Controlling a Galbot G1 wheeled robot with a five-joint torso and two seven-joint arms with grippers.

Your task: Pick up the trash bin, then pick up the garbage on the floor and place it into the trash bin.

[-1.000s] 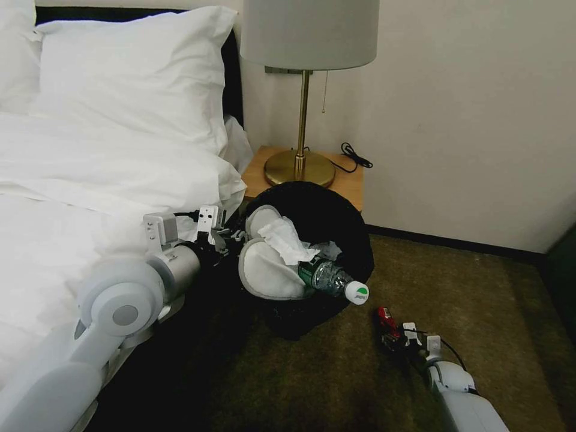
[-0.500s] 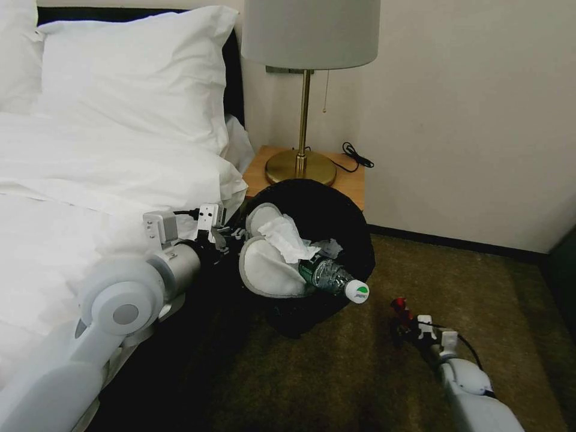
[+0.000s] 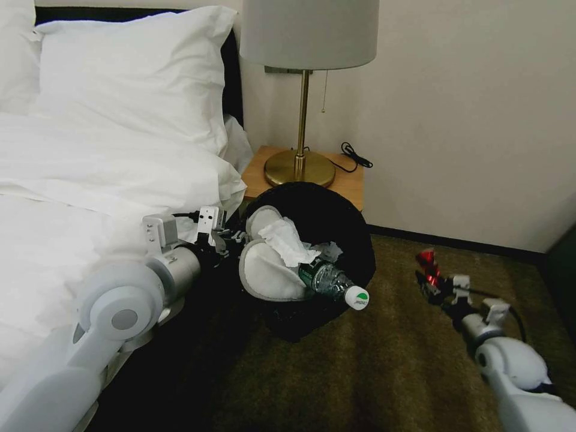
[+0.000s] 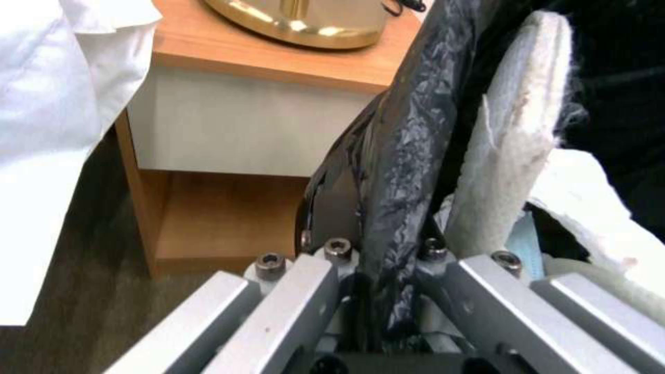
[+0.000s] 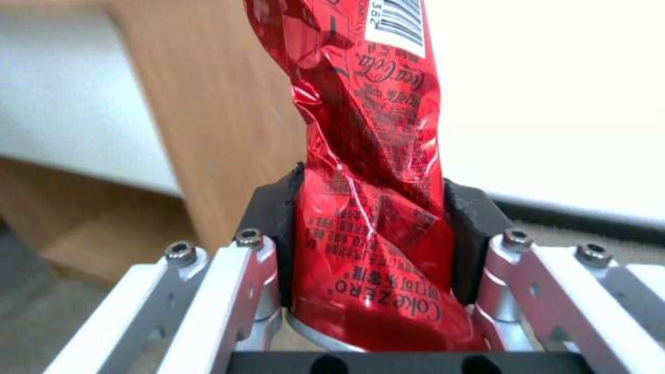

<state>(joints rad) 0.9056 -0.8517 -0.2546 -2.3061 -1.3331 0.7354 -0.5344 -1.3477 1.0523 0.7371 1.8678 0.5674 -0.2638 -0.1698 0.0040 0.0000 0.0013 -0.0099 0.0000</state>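
Black bin: the trash bin (image 3: 324, 240) is a mesh-textured wastebasket, tilted with its mouth toward the camera, held off the floor (image 3: 372, 372) just in front of the wooden bedside surface (image 3: 351, 180) and beside the bed (image 3: 90, 198).
Bin liner: a black plastic bag (image 4: 409, 130) lines the rim.
Left end effector: the left end effector (image 3: 231, 237) is clenched on the bin's rim at the side nearest the bed; in the left wrist view its fingers (image 4: 305, 291) pinch the rim and liner between them.
Bin contents: 2 white slippers (image 3: 264, 270), a crumpled white tissue (image 3: 288, 240) on top of them, and a white-capped bottle (image 3: 333, 282) whose cap end pokes over the lower rim.
Right end effector: the right end effector (image 3: 433, 282) is raised above the carpet, to the right of the bin and apart from it, grasping a crushed red can (image 5: 367, 171); both pads (image 5: 277, 234) press the can's sides.
Red can: it stands upright out of the right end effector, barcode end up.
Surface: a brass lamp (image 3: 300, 162) stands on it.
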